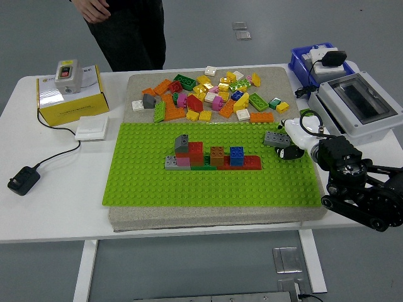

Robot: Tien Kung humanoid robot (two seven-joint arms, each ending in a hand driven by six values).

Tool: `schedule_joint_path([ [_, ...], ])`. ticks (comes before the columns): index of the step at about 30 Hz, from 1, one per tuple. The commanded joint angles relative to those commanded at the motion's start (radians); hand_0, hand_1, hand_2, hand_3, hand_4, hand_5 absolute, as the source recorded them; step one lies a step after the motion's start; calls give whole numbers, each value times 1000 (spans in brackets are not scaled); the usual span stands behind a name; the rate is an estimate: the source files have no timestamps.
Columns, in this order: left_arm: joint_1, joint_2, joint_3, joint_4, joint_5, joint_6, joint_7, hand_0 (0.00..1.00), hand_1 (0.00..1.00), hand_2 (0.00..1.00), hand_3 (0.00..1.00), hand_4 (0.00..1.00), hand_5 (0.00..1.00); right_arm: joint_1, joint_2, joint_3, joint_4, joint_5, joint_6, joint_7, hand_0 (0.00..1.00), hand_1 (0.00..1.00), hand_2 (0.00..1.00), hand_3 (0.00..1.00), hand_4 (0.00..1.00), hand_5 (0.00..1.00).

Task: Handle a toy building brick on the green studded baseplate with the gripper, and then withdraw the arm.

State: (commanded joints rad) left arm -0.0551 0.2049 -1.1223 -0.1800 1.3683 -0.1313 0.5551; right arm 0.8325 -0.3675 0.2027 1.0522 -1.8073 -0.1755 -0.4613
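Presently: right hand, white-fingered on a black arm entering from the table's right edge, fingers closed on a grey brick at the right edge of the green baseplate, near its far right corner. Whether the brick touches the studs cannot be told.

Green baseplate: lies on a beige mat at the centre of the white table, covering the mat's near portion.

Brick assembly: stands around the middle of the baseplate, well apart from the hand. A low row with a grey piece at its left end and red at its right; above it a red block topped by a dark grey sloped piece, then an orange-brown block, then a blue one.

Loose bricks: a scattered heap of orange, yellow, green, red, pink and white pieces on the mat's far strip, beyond the baseplate.

Yellow box: far left corner of the table, bearing a grey switch unit with a red button. White pad just beside it; black adapter near the left edge, on a cable.

Grey enclosure with clear lid and blue bin: far right corner.

Person in dark clothing: stands beyond the far edge, one hand hanging clear of the table.
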Motion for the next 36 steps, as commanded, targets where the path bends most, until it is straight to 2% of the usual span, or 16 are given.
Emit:
schedule_joint_path([
  [24, -4, 0, 17, 0, -13, 12, -25, 741, 708, 700, 734, 352, 611, 7, 3, -16, 3, -1, -23, 5, 167, 257, 405, 532, 650, 485],
  [30, -4, 0, 18, 0, -17, 16, -29, 739, 708, 697, 733, 353, 611, 12, -10, -27, 17, -8, -35, 12, 166, 250, 399, 525, 628, 471],
  [31, -4, 0, 18, 0, -18, 17, -30, 738, 703, 695, 729, 352, 616, 13, -12, -29, 19, -9, -37, 13, 165, 245, 387, 480, 552, 461],
  [36, -4, -1, 19, 0, -19, 18, -32, 738, 703, 695, 729, 352, 616, 13, -18, -37, 22, -10, -41, 17, 165, 245, 387, 480, 552, 461],
])
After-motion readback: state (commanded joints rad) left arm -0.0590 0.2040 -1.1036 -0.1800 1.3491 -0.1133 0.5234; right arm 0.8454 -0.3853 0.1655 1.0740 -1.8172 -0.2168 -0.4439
